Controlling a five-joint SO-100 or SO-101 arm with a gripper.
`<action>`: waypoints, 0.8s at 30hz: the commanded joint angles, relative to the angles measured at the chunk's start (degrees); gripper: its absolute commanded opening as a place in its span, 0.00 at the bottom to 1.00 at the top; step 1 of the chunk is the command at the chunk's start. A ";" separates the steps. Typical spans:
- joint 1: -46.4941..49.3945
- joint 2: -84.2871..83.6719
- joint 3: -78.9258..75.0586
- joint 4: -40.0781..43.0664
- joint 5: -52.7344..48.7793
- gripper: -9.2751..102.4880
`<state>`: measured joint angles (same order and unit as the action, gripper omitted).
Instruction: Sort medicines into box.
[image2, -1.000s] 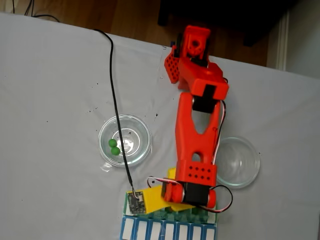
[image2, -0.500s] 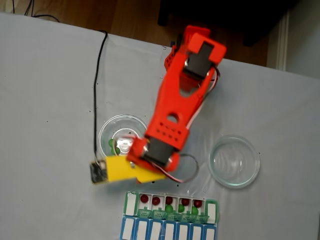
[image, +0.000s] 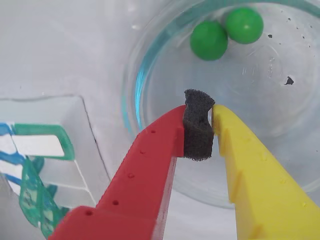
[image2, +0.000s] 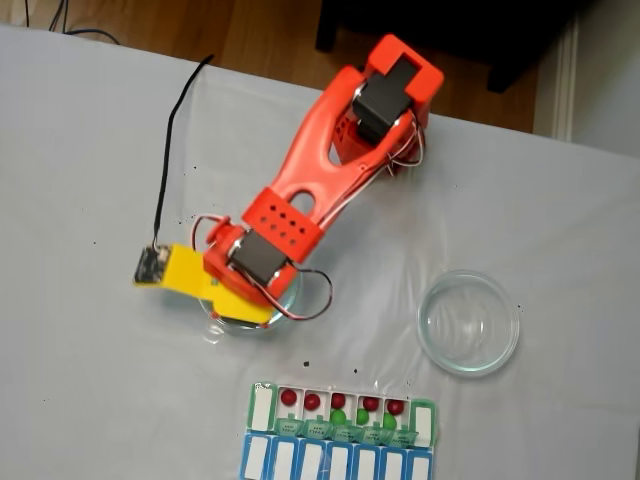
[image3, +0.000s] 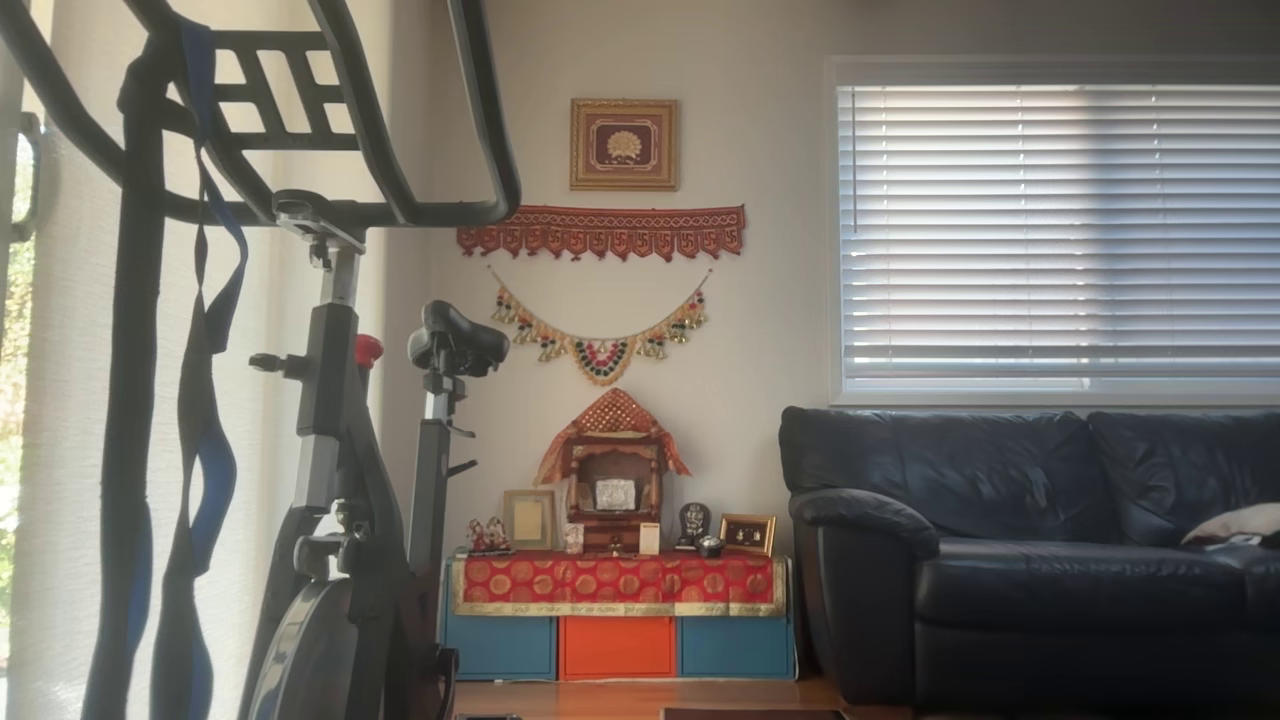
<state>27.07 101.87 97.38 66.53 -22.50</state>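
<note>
Swung away from the pill organizer, the arm now reaches over the left glass dish (image2: 290, 300) in the fixed view, where half a second ago its tool was only arriving beside that dish and a second ago it hung above the organizer's green row. Tool (image: 200, 131): red and yellow jaws drawn together on their own dark foam pad, with nothing gripped between them, poised above the dish in the wrist view. Beyond the tips, two green pills (image: 208, 40) lie touching each other on the dish floor, near its far wall, apart from the tool. Organizer (image2: 258, 405): at the lower edge of the fixed view, on the grey surface (image2: 90, 180); the white compartments behind the green lids hold dark red pills (image2: 312, 401), with green pills (image2: 339, 416) just below them, and a blue row lies beneath. Its green-lidded corner also appears at the left of the wrist view. Right glass dish (image2: 500, 350): nothing visible in it. Judged from this layout, a delivery has been made and the arm has returned for another green pill; the jaws would need to part before descending, and the round pills, resting against each other on smooth glass, may roll off when touched.
</note>
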 joint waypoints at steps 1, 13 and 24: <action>0.79 7.47 0.26 -2.72 3.16 0.09; 4.57 9.05 2.02 -5.36 10.11 0.09; 4.75 5.10 -1.58 2.99 16.00 0.09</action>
<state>31.90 104.94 100.37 68.38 -7.65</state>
